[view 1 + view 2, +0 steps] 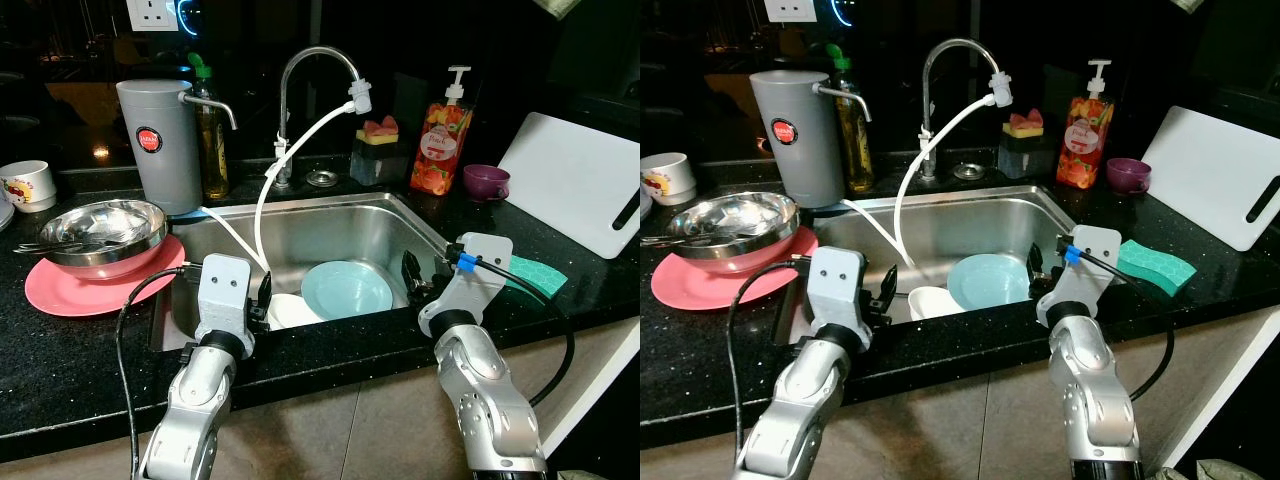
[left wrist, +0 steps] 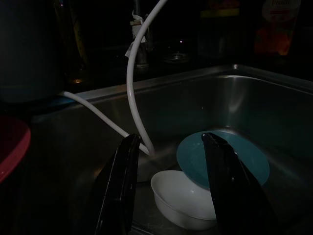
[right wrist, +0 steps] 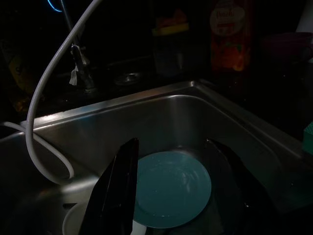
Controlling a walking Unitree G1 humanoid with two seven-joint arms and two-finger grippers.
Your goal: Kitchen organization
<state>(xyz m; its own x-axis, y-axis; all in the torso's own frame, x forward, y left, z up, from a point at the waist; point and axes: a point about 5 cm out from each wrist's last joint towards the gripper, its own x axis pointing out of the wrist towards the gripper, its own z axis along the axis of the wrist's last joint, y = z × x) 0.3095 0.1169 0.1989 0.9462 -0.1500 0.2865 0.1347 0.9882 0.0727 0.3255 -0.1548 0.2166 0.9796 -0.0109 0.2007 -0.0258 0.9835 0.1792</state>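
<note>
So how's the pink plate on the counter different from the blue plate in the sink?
The pink plate lies on the black counter left of the sink, while the blue plate lies down in the basin. The pink plate carries a steel bowl; the blue plate carries nothing and partly overlaps a white bowl. The pink plate looks wider. Both are round and plain-coloured.

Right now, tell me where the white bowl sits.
The white bowl lies in the sink near its front left, against the light blue plate, just ahead of the left gripper.
</note>
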